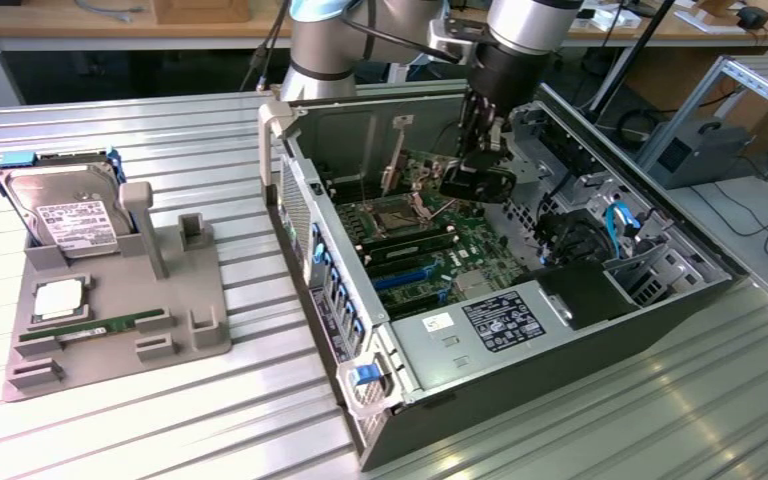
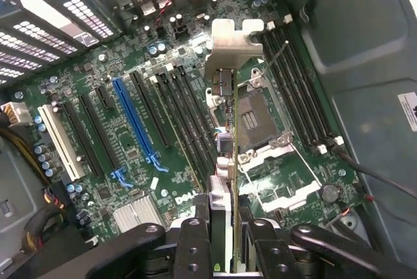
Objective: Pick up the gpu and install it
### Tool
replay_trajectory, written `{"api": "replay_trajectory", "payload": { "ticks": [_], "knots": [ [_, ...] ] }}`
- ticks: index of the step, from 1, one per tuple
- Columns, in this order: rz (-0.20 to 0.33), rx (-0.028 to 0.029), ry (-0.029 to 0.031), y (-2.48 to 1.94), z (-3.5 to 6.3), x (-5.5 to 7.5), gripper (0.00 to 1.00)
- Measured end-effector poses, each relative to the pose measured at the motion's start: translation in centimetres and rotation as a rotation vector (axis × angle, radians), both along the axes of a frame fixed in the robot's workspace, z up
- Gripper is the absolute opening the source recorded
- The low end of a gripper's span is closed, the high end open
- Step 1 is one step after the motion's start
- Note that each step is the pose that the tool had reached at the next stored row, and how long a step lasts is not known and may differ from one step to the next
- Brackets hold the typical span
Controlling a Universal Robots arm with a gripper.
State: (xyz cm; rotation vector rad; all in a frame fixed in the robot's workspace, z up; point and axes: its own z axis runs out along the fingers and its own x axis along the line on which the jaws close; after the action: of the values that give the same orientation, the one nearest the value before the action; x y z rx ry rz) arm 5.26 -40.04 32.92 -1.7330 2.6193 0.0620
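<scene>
Fingers [image 2: 194, 241] gripping the gpu [image 2: 225, 142] inside the open computer case [image 1: 598, 310].

The fingers are clamping the thin card edge-on, one on each face, and its silver bracket [image 2: 229, 47] is pointing away from them. The gpu is hanging over the green motherboard [image 2: 130, 129], beside the processor socket [image 2: 257, 119] and apart from the blue slot [image 2: 137, 122]. On the counter [image 1: 157, 430], a hard drive [image 1: 71, 205] is sitting in a grey holder [image 1: 131, 345].

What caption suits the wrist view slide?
Jaws grip the gpu edge-on, silver bracket at its far end, above the Dell motherboard beside the CPU socket.
</scene>
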Motion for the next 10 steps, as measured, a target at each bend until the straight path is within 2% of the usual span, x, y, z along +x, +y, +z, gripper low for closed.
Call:
{"api": "replay_trajectory", "payload": {
  "ticks": [10],
  "knots": [
    [0.131,0.0,0.0,0.0,-0.07,0.0,0.27]
  ]
}}
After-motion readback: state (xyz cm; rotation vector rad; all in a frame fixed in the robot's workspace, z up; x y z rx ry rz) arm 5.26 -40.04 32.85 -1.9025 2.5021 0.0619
